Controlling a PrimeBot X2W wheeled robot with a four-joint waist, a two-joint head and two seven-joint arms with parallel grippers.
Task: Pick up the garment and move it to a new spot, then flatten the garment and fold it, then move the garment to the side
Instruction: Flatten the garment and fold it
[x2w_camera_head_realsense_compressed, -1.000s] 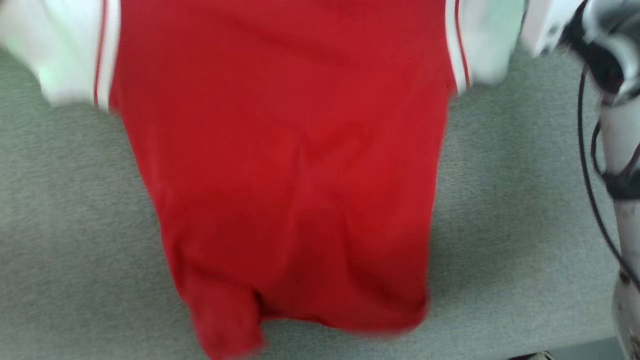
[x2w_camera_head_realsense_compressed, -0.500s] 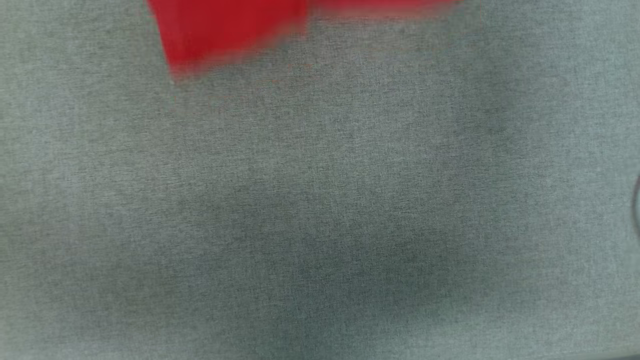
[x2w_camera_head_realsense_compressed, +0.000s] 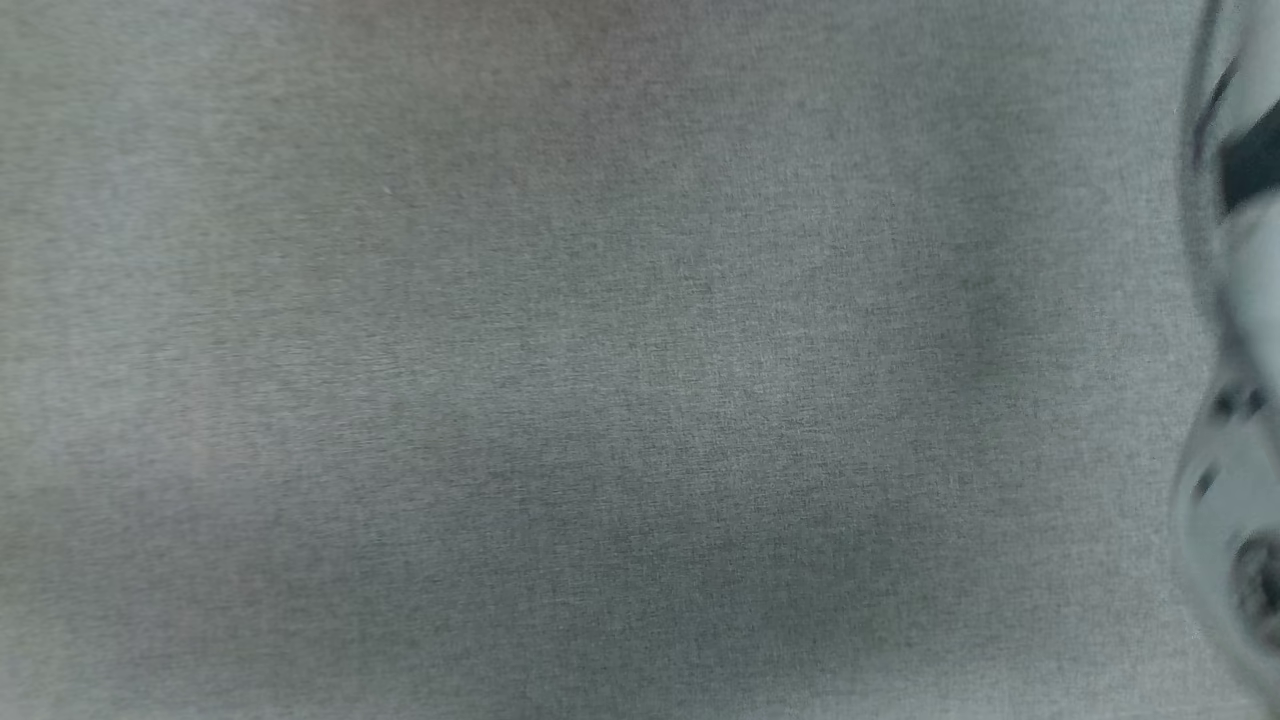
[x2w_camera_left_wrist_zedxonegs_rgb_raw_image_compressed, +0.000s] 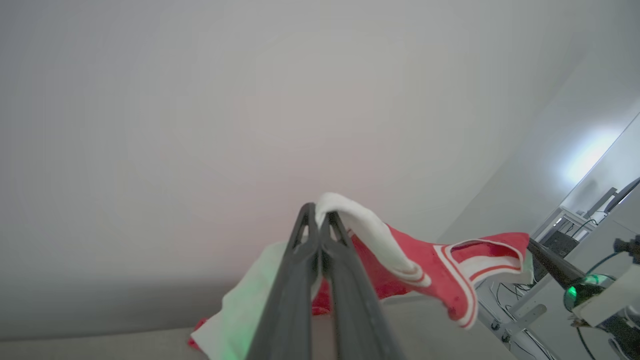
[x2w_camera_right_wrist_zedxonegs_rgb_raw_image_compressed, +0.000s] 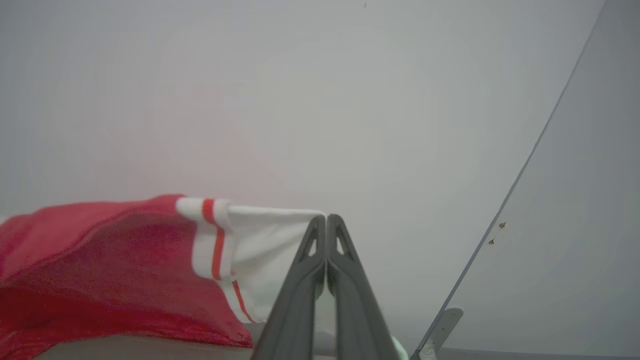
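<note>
My left gripper is pinched on a white sleeve end of the garment, a red shirt with red-and-white striped bands, held up between my grippers over the grey counter. My right gripper is clamped on the other white sleeve end. The shirt is out of the head view, and my right forearm blurs over the counter's right side.

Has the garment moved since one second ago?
Yes: the garment rose off the grey table, toward the head view's top; left gripper and right gripper hold it.
</note>
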